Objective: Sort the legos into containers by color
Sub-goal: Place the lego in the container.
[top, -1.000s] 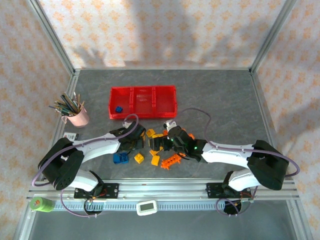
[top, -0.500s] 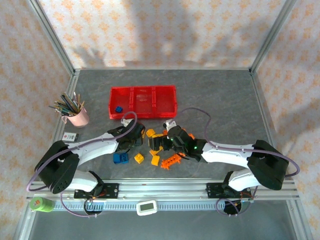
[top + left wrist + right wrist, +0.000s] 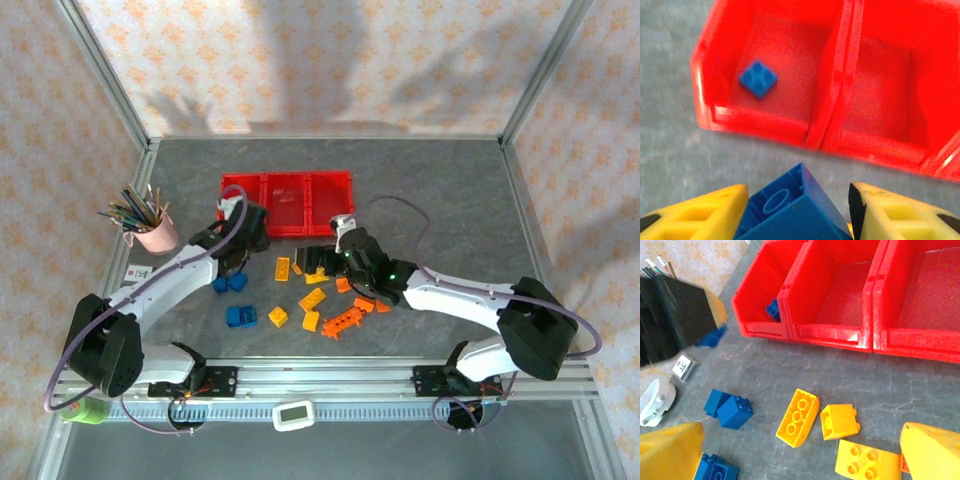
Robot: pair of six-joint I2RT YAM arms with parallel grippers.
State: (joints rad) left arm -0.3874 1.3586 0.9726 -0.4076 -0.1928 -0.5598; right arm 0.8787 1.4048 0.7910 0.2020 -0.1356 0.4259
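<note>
The containers are three joined red bins [image 3: 286, 176]; the left bin [image 3: 720, 65] holds one small blue brick [image 3: 757, 78]. My left gripper [image 3: 232, 240] hovers just in front of that bin's near wall, shut on a blue brick [image 3: 790, 210] between its yellow fingers [image 3: 695, 212]. My right gripper [image 3: 802, 431] hangs open over loose yellow bricks [image 3: 797, 417], with nothing between its fingers; in the top view it [image 3: 316, 262] is over the pile. Blue bricks [image 3: 230, 284], yellow and orange bricks and the long toothed orange piece [image 3: 343, 322] lie scattered on the table.
A pink cup of pencils [image 3: 155, 235] stands at the left. A small white card [image 3: 684, 366] lies near it. A green roll [image 3: 85, 408] and a white timer [image 3: 294, 413] sit on the front rail. The middle [image 3: 842, 295] and right bins are bare.
My left gripper has left the pile and moved up and left to the left bin with a blue brick. The right gripper shifted slightly toward the tray; the bricks beneath now lie uncovered.
</note>
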